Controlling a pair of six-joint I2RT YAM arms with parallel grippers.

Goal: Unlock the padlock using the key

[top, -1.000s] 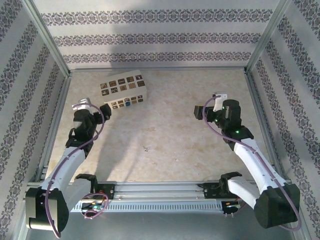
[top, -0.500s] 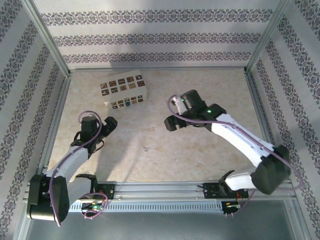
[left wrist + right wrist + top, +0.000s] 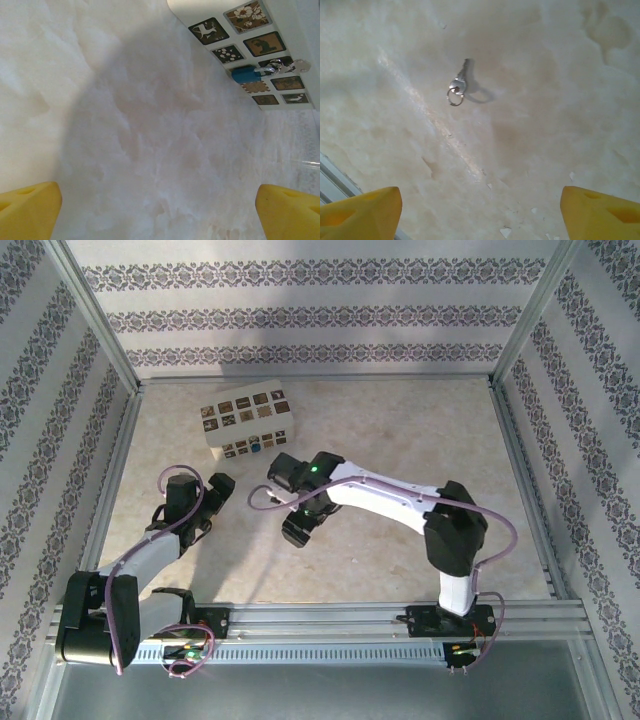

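A small silver key [image 3: 458,84] on a ring lies flat on the pale table, ahead of my right gripper [image 3: 480,212]. That gripper hovers over it, its yellow fingers wide apart with nothing between them. In the top view the right gripper [image 3: 299,528] hangs at the table's middle left. The blue padlock [image 3: 244,74] with a silver shackle rests on a white picture-tiled box [image 3: 250,22]. My left gripper [image 3: 159,212] is open and empty, short of the box. From above, the left gripper [image 3: 219,487] sits near the padlock [image 3: 258,443].
The picture box [image 3: 240,405] stands at the back left of the table. Patterned walls and metal rails enclose the table. The right arm [image 3: 400,502] stretches across the middle. Small white flakes [image 3: 506,232] lie on the surface near the right gripper.
The right arm has swung from the right side of the table leftward to the middle, ending above the key. The left arm has drawn back and shifted slightly.
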